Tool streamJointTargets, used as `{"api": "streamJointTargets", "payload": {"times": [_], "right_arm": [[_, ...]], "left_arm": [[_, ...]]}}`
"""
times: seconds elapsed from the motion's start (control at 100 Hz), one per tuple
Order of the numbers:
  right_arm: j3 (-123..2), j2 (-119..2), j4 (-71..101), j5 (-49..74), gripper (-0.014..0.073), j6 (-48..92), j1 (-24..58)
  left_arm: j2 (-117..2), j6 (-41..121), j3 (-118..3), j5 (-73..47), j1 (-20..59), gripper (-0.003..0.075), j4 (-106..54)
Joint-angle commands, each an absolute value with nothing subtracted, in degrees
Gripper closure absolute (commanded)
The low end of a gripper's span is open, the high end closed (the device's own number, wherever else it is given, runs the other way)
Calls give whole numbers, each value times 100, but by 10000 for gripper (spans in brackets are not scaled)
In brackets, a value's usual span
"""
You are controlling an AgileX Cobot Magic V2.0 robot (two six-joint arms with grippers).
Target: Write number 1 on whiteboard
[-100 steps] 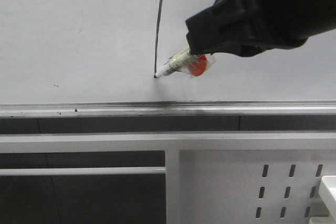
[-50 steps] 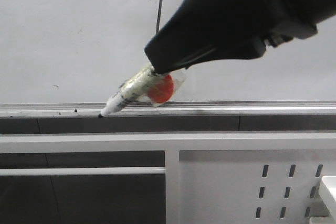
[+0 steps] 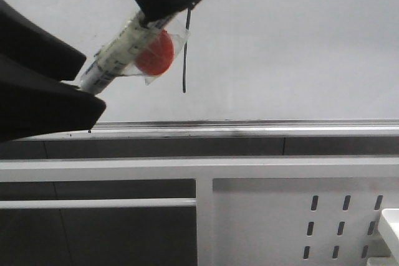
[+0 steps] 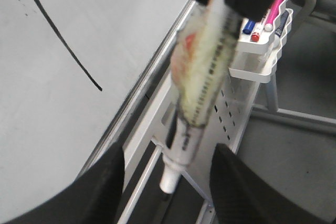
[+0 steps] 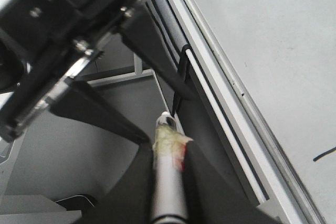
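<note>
The whiteboard fills the far half of the front view, and the number 1 on it is a thin black stroke, also seen in the left wrist view. My right gripper reaches in from above, shut on a marker wrapped in tape with a red patch. The marker is off the board, with its tip slanting down to the left. My left gripper stands open at the left edge, and the marker's tip sits between its fingers without touching them. In the right wrist view the right gripper clamps the marker's barrel.
The board's silver-grey edge rail is smudged black and runs across the front view. Below it stands a white perforated metal frame. A white holder with several coloured markers hangs on that frame.
The right gripper lifted the marker off the foot of the stroke and carried it left, then up. The left gripper came into view with its fingers on either side of the marker's tip.
</note>
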State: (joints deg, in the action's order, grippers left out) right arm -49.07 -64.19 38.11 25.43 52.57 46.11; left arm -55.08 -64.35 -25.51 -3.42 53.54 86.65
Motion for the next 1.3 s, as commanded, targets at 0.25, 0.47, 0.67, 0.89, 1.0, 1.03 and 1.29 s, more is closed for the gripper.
{"api": "streamJointTargets", "payload": {"times": [0.25,0.47,0.67,0.89,1.0,1.03,1.29], "right_arm": [[-5111,-6336,3863,2358,671,5320,4615],[-5111,-6336,3863,2314,671,5320,4615],[-5111,-6336,3863,2276,670,5320,4615],[-5111,-6336,3891,2160,332,5320,4615],[-5125,-6291,3891,1851,71,5320,4615],[-5138,-6270,3891,1740,43,5320,4602],[-5208,-5772,3891,837,37,5320,4433]], "left_arm": [[-5846,-6344,-2966,-407,5352,378,8748],[-5846,-6344,-2979,-187,5352,738,8748],[-5846,-6344,-2979,-126,5352,740,8748],[-5846,-6401,-2979,-126,5352,740,8748],[-5846,-6729,-2979,-155,5352,740,8748],[-5846,-6910,-2979,-198,5352,740,8748],[-5846,-8353,-2979,-829,5352,740,8748]]}}
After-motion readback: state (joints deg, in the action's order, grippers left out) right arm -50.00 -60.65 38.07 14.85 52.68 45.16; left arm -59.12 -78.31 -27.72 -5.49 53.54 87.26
